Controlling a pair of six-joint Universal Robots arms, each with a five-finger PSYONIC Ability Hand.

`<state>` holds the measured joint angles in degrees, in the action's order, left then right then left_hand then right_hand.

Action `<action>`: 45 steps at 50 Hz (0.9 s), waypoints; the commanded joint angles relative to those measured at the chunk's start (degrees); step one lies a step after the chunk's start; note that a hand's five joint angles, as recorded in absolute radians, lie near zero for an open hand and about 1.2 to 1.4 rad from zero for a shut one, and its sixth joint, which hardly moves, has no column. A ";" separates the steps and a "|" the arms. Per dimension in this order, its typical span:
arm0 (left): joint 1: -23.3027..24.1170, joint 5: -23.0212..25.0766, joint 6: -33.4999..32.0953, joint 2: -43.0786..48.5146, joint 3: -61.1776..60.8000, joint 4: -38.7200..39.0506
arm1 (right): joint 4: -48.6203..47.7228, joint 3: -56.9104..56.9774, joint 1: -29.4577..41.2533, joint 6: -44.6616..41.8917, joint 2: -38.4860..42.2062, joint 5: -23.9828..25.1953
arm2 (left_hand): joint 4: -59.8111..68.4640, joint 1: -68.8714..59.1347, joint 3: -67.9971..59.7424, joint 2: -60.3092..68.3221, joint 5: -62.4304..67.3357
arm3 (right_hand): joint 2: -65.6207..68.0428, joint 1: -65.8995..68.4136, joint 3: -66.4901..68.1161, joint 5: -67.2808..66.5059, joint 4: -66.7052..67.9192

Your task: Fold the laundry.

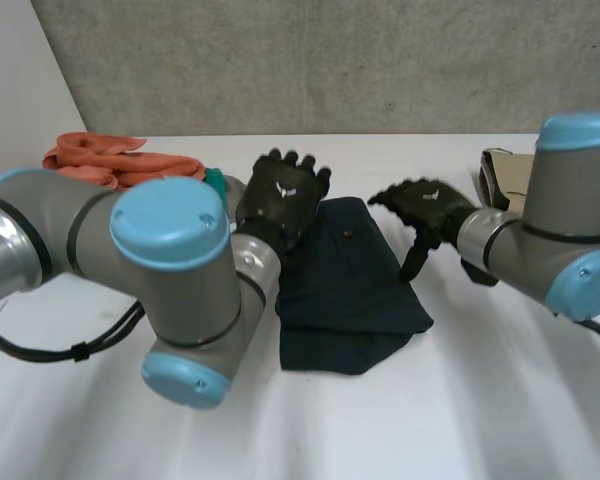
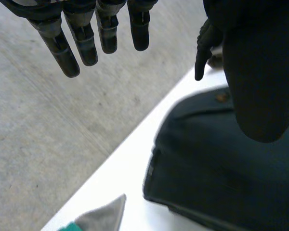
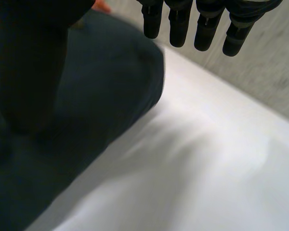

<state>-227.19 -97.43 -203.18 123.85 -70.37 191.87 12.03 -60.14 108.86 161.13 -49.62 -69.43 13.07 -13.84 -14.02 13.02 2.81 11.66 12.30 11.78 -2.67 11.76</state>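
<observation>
A grey concrete wall [image 1: 330,60] stands behind my white counter [image 1: 460,400]. In the middle of the counter lies the dark blue garment [image 1: 345,290], folded into a rough rectangle, with a small button [image 1: 347,233] showing near its far end.

My left hand [image 1: 282,195] is at the garment's far left corner with its fingers [image 2: 86,41] straight and spread, holding nothing; from my left wrist they point out toward the wall with the cloth under my palm. I cannot tell whether the palm touches the cloth.

My right hand [image 1: 427,208] sits just beside the garment's right edge, fingers extended and nearly level, empty too. From my right wrist, those fingers [image 3: 207,26] show against the grey wall, and the dark cloth lies beneath my thumb [image 3: 29,67].

An orange cloth [image 1: 110,160] is bunched at the far left of the counter, with a scrap of grey and teal fabric [image 2: 102,217] near it. A beige cloth [image 1: 505,175] lies far right, behind my right arm.
</observation>
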 commanded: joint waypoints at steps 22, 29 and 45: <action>-3.61 2.42 14.03 16.87 14.73 -19.08 | 1.68 0.72 -0.05 -3.10 7.96 0.17 | -0.67 1.44 1.62 -0.62 -0.41 | -1.66 -2.30 -1.78 2.67 -1.76; -3.70 2.51 13.95 16.87 16.22 -21.36 | 1.68 0.81 0.04 -6.53 8.31 -1.58 | -0.50 1.27 1.45 -0.45 -0.24 | -1.66 -2.30 -1.78 2.67 -1.76; -3.87 9.09 13.42 2.46 16.84 -19.87 | -10.25 -15.25 1.45 -7.50 -9.70 -5.19 | -1.01 1.78 1.95 -0.96 -0.75 | -1.66 -2.30 -1.78 2.67 -1.76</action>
<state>-230.80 -93.29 -190.08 133.98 -52.83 170.29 9.90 -64.99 109.38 153.02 -52.63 -74.61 12.79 -11.04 -12.88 12.40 2.81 9.70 9.19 11.78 -2.66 11.76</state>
